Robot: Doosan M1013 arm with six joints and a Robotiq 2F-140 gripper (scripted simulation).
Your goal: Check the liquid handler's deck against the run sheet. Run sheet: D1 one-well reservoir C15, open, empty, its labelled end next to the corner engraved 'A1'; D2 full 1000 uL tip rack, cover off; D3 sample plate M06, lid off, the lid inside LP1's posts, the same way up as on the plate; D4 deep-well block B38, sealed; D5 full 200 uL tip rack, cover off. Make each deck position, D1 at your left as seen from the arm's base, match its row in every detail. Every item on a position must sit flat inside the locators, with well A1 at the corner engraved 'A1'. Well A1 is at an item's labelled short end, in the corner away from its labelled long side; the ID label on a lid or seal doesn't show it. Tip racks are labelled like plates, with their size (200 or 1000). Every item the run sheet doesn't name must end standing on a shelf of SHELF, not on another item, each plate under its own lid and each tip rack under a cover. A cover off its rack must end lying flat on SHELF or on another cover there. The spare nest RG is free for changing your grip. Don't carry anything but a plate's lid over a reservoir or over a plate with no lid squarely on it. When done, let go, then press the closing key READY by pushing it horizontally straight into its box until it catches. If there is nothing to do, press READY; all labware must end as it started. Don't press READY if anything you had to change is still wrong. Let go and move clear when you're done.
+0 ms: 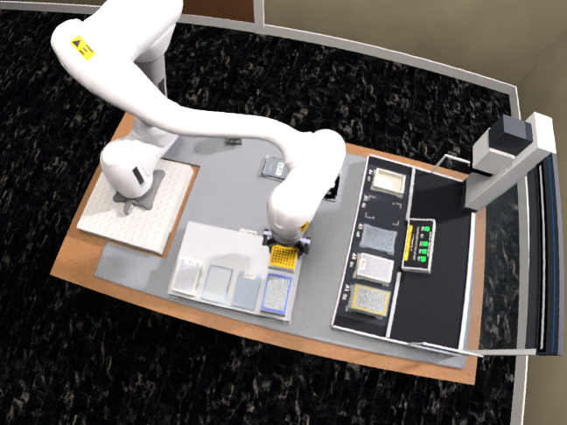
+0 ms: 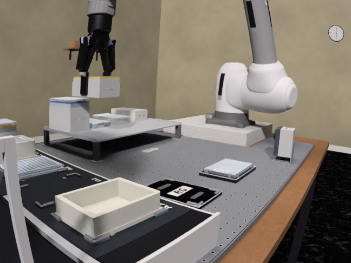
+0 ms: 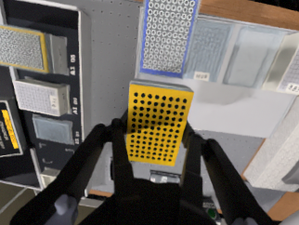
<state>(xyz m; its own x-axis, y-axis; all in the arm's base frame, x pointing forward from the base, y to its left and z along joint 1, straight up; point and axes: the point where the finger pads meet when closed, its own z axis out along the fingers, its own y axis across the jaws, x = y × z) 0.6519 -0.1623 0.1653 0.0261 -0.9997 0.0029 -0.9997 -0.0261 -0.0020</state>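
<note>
My gripper (image 1: 283, 249) (image 2: 95, 80) (image 3: 155, 116) is shut on a white tip rack with a yellow top (image 1: 281, 257) (image 2: 104, 87) (image 3: 158, 116). The rack's holes look dark, and it hangs level a little above the raised shelf (image 1: 215, 242) (image 2: 141, 125) (image 3: 223, 102). It is just behind a tall blue-rimmed tip rack (image 1: 276, 294) (image 2: 69, 114) (image 3: 168, 37) on the shelf. On the deck, the open reservoir (image 1: 388, 181) (image 2: 107, 202) sits in D1 and D2 (image 1: 383, 211) is bare. A clear plate (image 1: 378, 239) (image 2: 33, 165), a white block (image 1: 374, 268) (image 3: 39, 97) and a yellow-rimmed tip rack (image 1: 369, 299) (image 3: 20, 46) follow.
The shelf also bears a white labelled item (image 1: 185, 274) and one flat clear cover and a flat labelled plate. A lid (image 2: 228, 167) (image 1: 274, 166) lies in a nest beside the black RG nest (image 2: 184, 193). A small white box (image 2: 285, 141) stands near the table edge.
</note>
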